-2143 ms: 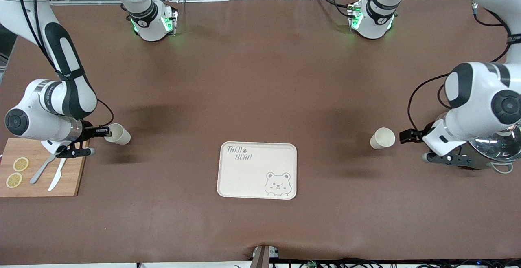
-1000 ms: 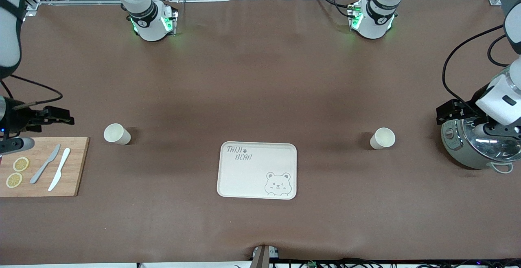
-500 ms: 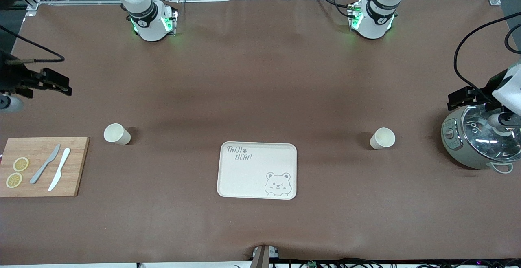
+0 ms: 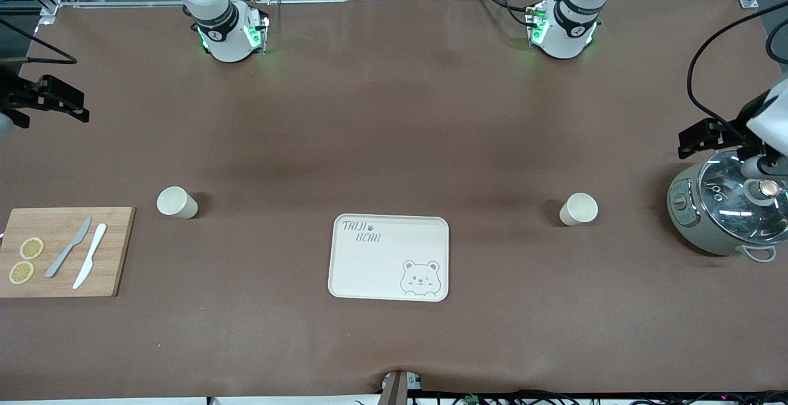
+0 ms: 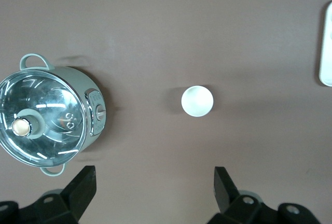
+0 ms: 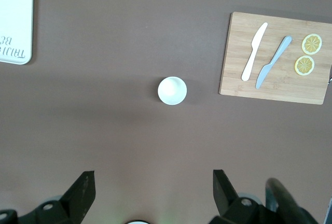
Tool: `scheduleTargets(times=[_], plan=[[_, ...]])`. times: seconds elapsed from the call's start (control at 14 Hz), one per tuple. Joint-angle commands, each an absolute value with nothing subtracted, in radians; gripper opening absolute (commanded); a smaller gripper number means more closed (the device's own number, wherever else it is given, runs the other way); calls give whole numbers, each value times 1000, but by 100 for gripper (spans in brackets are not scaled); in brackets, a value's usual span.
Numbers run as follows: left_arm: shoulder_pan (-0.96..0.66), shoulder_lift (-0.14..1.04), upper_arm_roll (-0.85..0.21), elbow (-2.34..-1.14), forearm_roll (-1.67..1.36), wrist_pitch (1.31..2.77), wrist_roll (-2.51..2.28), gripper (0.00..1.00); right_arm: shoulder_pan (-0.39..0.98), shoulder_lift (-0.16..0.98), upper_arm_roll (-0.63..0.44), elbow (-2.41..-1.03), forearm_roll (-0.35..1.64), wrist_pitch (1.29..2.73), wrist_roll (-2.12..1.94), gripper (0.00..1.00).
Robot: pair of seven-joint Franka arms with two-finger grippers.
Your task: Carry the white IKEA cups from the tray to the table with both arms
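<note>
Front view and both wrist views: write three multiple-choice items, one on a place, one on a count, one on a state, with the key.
1. Where do the two cups stand?
A. on the tray
B. on the table, one toward each arm's end
C. on the cutting board

2. How many lemon slices lie on the cutting board?
A. two
B. four
C. none

3. How are the left gripper's fingers?
A. shut on a cup
B. shut on the pot's knob
C. open, holding nothing

Key:
1 B: one cup and the other cup sit on the table, apart from the tray.
2 A: two lemon slices show on the cutting board.
3 C: the left gripper shows spread fingers, empty, above the table by the pot.
</note>
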State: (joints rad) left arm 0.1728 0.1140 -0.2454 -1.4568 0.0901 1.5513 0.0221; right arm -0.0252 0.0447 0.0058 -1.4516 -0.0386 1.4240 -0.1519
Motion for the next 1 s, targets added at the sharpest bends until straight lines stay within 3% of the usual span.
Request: scheduleTargets(times=[0.0,0.14,0.57,0.93], plan=[[54,6,-128,-1549,72,1549,14,100,-6,18,25,-1482,-51,1427,-158,100],[-35,-15,-29,-1562,71,1548,14,100,-8,18,23,-1502,-51,1424,-156,100],[-37,-20,-23,-1549,71,1545,14,100,-24,28,21,-1433,-54,1420,-161,100],[-37,-20,-25,-1536,71,1543,23,100,-26,-8,20,-1503,-40,1434,-166,100]])
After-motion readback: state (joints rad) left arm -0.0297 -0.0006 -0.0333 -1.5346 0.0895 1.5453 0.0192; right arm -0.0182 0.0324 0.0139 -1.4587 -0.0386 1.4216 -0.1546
